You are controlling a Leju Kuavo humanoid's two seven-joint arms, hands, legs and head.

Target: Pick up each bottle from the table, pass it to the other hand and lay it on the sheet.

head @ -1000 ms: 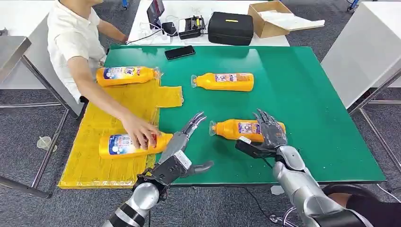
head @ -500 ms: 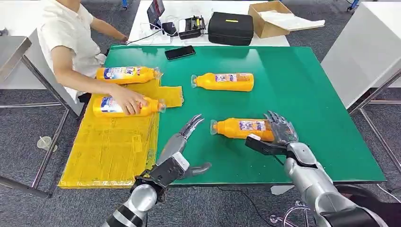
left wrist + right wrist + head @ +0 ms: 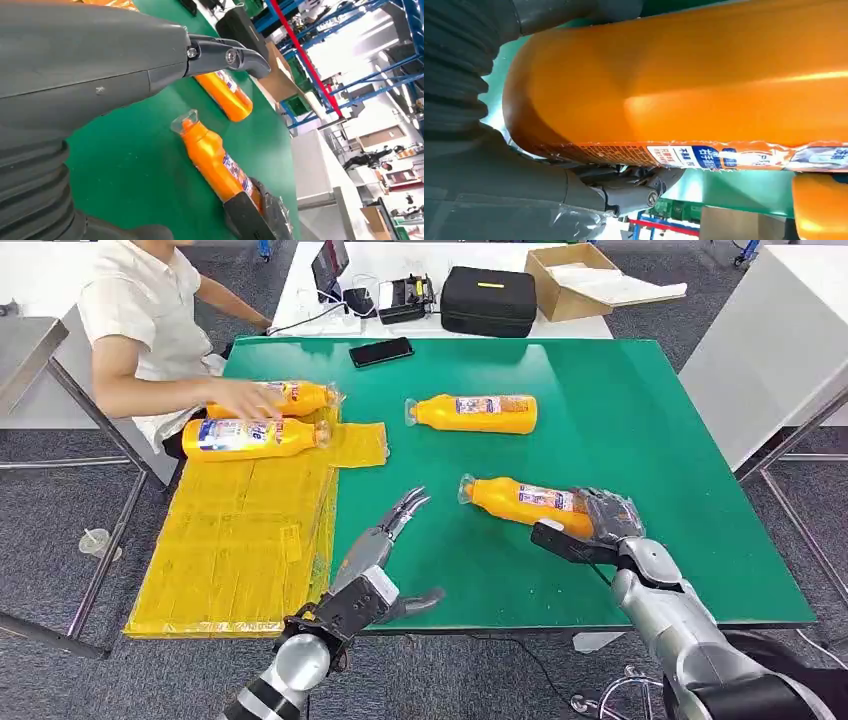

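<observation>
My right hand [image 3: 603, 523] grips the base end of an orange bottle [image 3: 520, 502] over the green table [image 3: 640, 430], near its front. The bottle's cap end points toward my left hand [image 3: 385, 550]. That hand is open with its fingers stretched forward, a short way to the bottle's left. The left wrist view shows this bottle [image 3: 215, 157] slanting, with my right hand [image 3: 257, 215] at its base. In the right wrist view the bottle [image 3: 704, 85] lies against the hand [image 3: 624, 187]. A second bottle [image 3: 475, 412] lies mid-table. A third bottle [image 3: 255, 435] lies on the yellow sheet [image 3: 240, 530].
A person sits at the table's far left, their hand [image 3: 238, 398] on another bottle [image 3: 295, 396] at the sheet's far end. A phone [image 3: 380, 350] lies on the table's far edge. Behind it stand a black case [image 3: 488, 300] and a cardboard box [image 3: 570, 280].
My right hand closed on the bottle's base and swung it, so it now slants. The person slid a bottle up the sheet to its far end, then moved their hand to the farthest bottle.
</observation>
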